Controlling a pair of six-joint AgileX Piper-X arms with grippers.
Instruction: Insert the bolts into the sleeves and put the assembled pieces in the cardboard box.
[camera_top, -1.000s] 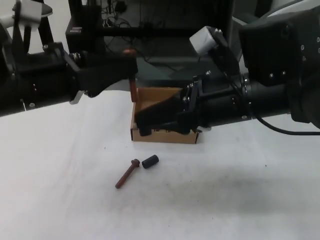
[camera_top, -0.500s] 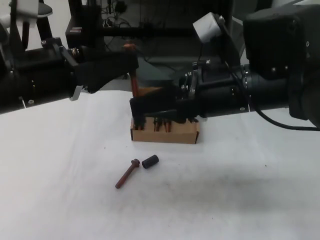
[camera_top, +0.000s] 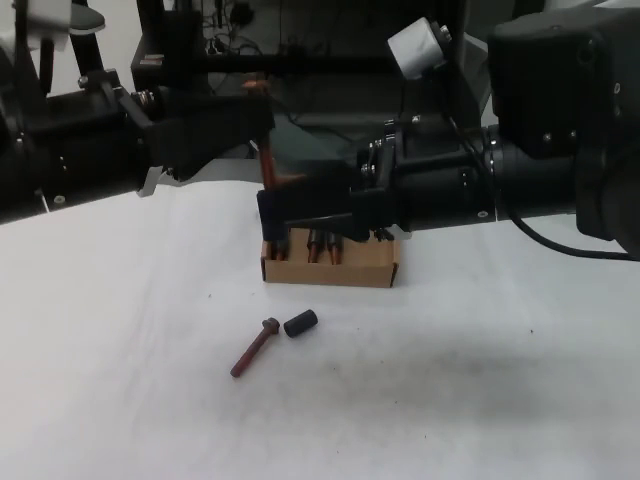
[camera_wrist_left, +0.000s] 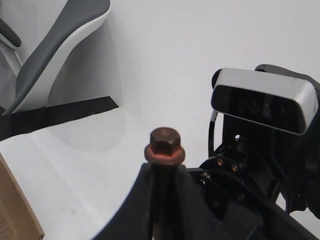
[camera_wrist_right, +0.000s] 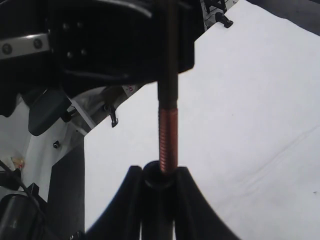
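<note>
My left gripper (camera_wrist_left: 164, 172) is shut on a copper bolt (camera_wrist_left: 165, 145) and holds it upright, head up, above the cardboard box (camera_top: 330, 268). Directly under it, my right gripper (camera_wrist_right: 159, 182) is shut on a black sleeve (camera_wrist_right: 159, 179). The bolt's threaded end (camera_wrist_right: 168, 135) meets the sleeve's mouth. In the high view the left gripper (camera_top: 255, 125) is above the right gripper (camera_top: 277, 222), at the box's left end. Several assembled pieces (camera_top: 320, 245) stand in the box. A loose bolt (camera_top: 254, 347) and a loose sleeve (camera_top: 300, 323) lie on the white table in front of the box.
The white tabletop (camera_top: 450, 400) is bare around the loose parts. Dark frames and cables (camera_top: 300, 60) stand behind the box. The right arm's bulky body (camera_top: 560, 130) spans the right side above the bench.
My right gripper has risen slightly with the sleeve, up under the bolt. The box's contents have come into sight. The left arm has barely moved.
</note>
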